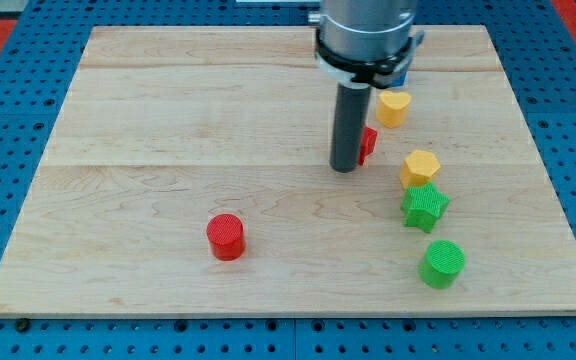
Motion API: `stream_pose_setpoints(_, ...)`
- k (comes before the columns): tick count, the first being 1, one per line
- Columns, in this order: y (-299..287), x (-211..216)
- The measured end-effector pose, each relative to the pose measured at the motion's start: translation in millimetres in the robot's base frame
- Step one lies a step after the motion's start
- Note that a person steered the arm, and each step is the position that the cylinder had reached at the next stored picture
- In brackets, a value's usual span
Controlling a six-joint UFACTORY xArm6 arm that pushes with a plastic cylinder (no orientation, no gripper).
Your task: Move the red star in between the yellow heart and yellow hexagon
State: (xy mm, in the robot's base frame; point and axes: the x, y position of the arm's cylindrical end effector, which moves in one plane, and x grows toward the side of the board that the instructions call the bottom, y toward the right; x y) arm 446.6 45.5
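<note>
The red star [368, 144] lies right of the board's middle, mostly hidden behind my rod; only its right edge shows. My tip [344, 168] rests on the board touching the star's left side. The yellow heart [393, 106] sits up and to the right of the star. The yellow hexagon [420, 167] sits down and to the right of the star. The star is left of the gap between the two yellow blocks.
A green star [425, 207] lies just below the yellow hexagon, touching it. A green cylinder [442, 264] stands lower right. A red cylinder [226, 237] stands at lower left of centre. A blue block [401, 72] peeks out behind the arm at the top.
</note>
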Motion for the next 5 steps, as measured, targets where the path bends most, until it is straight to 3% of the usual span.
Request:
stream_pose_setpoints(1,-27.6,-0.5)
stream_pose_setpoints(5,-4.1,-44.1)
